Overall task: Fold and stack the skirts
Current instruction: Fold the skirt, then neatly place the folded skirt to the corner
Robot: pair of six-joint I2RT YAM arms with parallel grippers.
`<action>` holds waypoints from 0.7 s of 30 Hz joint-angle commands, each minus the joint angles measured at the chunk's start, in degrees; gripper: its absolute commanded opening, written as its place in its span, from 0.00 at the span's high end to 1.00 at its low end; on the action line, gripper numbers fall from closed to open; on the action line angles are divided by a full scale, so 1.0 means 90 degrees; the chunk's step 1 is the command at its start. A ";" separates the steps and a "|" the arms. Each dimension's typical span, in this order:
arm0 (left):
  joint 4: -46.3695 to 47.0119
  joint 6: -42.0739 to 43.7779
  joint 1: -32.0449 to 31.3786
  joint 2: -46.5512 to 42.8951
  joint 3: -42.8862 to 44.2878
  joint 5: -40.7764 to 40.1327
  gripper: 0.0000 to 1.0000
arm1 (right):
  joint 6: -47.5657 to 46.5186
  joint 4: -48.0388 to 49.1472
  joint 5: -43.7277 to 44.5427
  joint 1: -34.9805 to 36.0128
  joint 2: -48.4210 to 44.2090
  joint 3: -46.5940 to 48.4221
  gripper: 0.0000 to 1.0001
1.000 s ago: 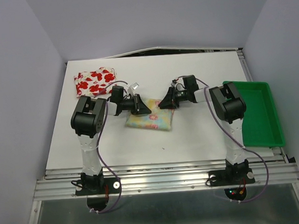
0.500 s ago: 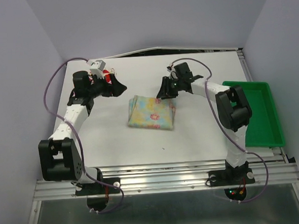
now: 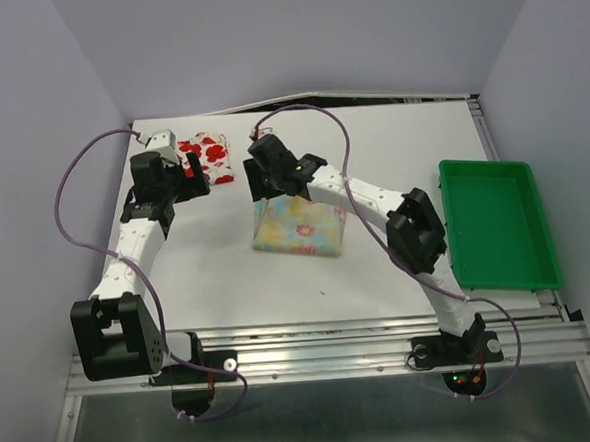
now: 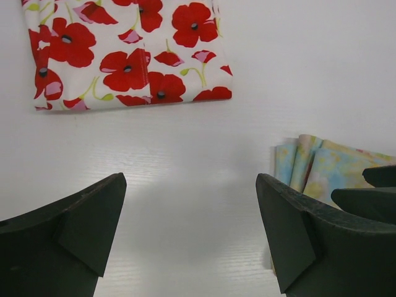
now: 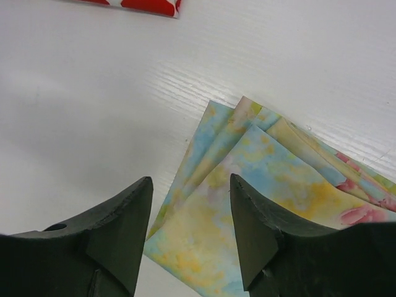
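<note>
- Both skirts lie folded on the bench [image 3: 401, 144]. The red-flowered skirt [image 3: 209, 156] is at the far left and the pastel skirt [image 3: 301, 229] is nearer the middle, with a strip of bare bench between them.
- The left fingers [image 4: 86, 229] are spread wide and hold nothing. They hover over that bare strip, just short of the red-flowered skirt's near edge.
- The right fingers [image 5: 117, 229] are partly apart and also empty. They are poised over the pastel skirt's far-left corner, where the folded layers fan out a little.
- With the folding apparently done, what remains looks like the stacking: one skirt has to go onto the other.
- That fanned corner is the tricky part. A shallow pinch would likely catch only the top layer, and the fold would fall open on the lift.
- It would be better to come down low against the bench and get one finger under the whole bundle, then clench well in from the edge.
- The two arms are close together here, so only one should move at a time.
- The carried skirt should land square on the other one, and the fingers should let go only once it rests flat.
</note>
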 commanded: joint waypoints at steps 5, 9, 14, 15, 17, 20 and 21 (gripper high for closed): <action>0.0098 -0.0185 0.0166 -0.0460 -0.0301 -0.0486 0.01 | 0.0013 -0.0373 0.1678 0.0339 0.0826 0.0625 0.41; 0.0303 -0.0204 0.0185 -0.0450 -0.0389 -0.0369 0.01 | 0.0052 -0.0344 0.1541 0.0397 0.1042 0.0782 0.39; 0.0371 -0.0234 0.0175 -0.0508 -0.0525 -0.0213 0.01 | 0.0139 -0.0363 0.1482 0.0397 0.1296 0.0850 0.39; 0.0381 -0.0234 0.0175 -0.0518 -0.0545 -0.0203 0.01 | 0.0140 -0.0392 0.1482 0.0397 0.1316 0.0870 0.39; 0.0420 -0.0234 0.0175 -0.0547 -0.0613 -0.0164 0.01 | 0.0120 -0.0402 0.1472 0.0397 0.1326 0.0909 0.37; 0.0459 -0.0243 0.0185 -0.0587 -0.0672 -0.0115 0.01 | 0.0072 -0.0402 0.1511 0.0455 0.1141 0.0958 0.31; 0.0469 -0.0253 0.0195 -0.0606 -0.0682 -0.0076 0.01 | 0.0062 -0.0373 0.1560 0.0456 0.1072 0.0948 0.31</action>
